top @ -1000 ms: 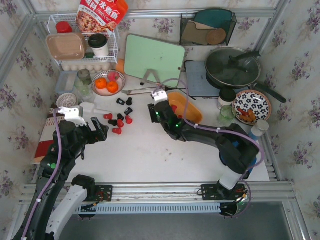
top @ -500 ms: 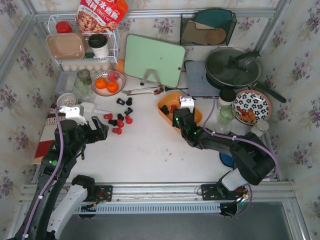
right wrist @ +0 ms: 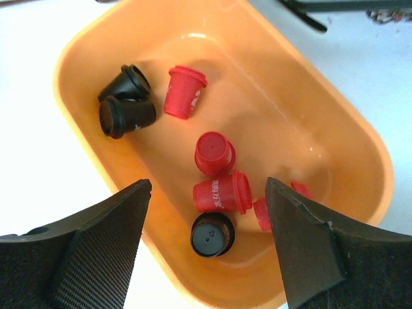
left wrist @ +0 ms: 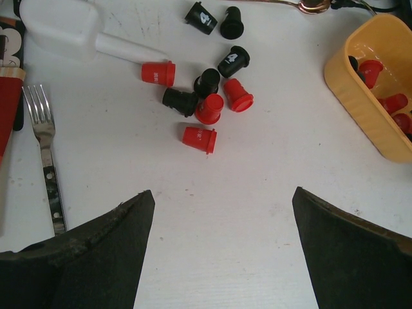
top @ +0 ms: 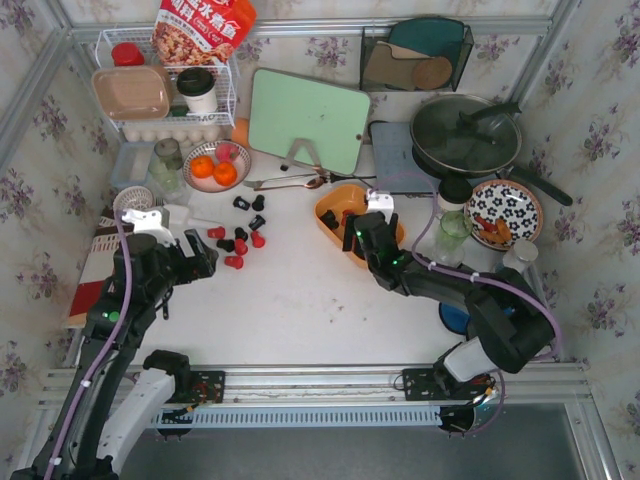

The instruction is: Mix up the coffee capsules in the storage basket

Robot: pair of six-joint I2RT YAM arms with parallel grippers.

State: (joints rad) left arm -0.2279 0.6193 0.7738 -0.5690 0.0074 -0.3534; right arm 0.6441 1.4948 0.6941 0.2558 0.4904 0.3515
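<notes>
The right fingers [right wrist: 96, 244] have swung over to the basket [right wrist: 360, 129] and spread apart, empty. A black capsule [right wrist: 212, 235] lies inside just below them among the reds, probably just dropped. The left fingers [left wrist: 96, 257] hang released over the capsules [left wrist: 209, 106] remaining on the tabletop [left wrist: 290, 148].

Bare worktop [top: 300, 310] runs wide along the near edge, free passage there. Loose capsules [left wrist: 209, 106] clutter left of centre; fork [left wrist: 40, 112] and scoop [left wrist: 58, 26] line the left edge; basket [right wrist: 335, 129] walls box in more capsules.
</notes>
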